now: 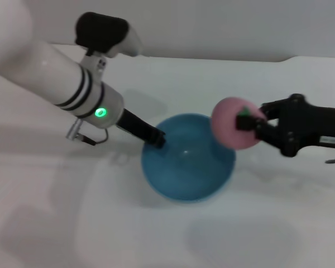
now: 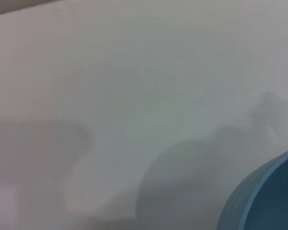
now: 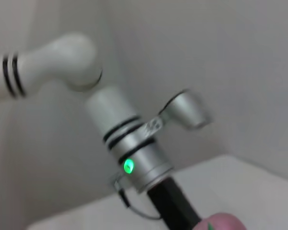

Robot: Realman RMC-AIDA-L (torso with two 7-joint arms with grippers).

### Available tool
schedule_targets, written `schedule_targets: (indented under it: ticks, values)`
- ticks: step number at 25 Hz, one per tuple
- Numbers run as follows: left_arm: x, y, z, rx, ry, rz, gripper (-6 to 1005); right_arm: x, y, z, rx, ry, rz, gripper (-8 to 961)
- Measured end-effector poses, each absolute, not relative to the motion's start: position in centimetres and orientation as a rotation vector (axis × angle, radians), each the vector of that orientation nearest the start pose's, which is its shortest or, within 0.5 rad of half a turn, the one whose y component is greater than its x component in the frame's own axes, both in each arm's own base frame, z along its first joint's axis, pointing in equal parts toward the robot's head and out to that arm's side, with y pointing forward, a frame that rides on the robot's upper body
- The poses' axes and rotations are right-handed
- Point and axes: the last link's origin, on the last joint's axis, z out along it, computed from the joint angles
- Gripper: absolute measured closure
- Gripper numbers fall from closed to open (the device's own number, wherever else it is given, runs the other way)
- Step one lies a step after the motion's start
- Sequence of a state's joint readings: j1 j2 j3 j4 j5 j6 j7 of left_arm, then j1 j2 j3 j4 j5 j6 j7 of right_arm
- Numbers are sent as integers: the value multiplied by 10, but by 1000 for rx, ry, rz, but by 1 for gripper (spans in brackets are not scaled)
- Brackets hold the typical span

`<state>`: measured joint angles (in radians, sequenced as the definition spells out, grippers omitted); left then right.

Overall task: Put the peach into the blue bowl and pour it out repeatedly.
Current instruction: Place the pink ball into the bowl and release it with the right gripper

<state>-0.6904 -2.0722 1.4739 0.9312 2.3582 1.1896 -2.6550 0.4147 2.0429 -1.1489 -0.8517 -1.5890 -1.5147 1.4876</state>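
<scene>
The blue bowl (image 1: 187, 159) sits on the white table, tilted a little toward me. My left gripper (image 1: 157, 139) is shut on the bowl's left rim. The bowl's edge shows in the left wrist view (image 2: 266, 201). My right gripper (image 1: 251, 125) is shut on the pink peach (image 1: 234, 124) and holds it in the air over the bowl's right rim. The peach's green stem mark faces the gripper. A sliver of the peach shows in the right wrist view (image 3: 221, 223). The bowl's inside looks empty.
The white table (image 1: 100, 223) spreads all around the bowl. A pale wall stands behind the table's far edge. My left arm (image 3: 134, 148) reaches in from the left with a green light on its wrist.
</scene>
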Motion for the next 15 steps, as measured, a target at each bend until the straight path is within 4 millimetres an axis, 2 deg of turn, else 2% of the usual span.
schedule_targets:
  ticks: [3,9,15]
  values:
    - [-192,374,-69,-2559,-1237,255,1000,207,326,-11,-2872,441,697,867]
    - [-179,369,-77,-2604,-1262,205,999,201,337,-33,-2977,545,365,893]
    - [-178,371,-76,-2606,-1255,192,1000,194,338,-34,-3005,548,319,851]
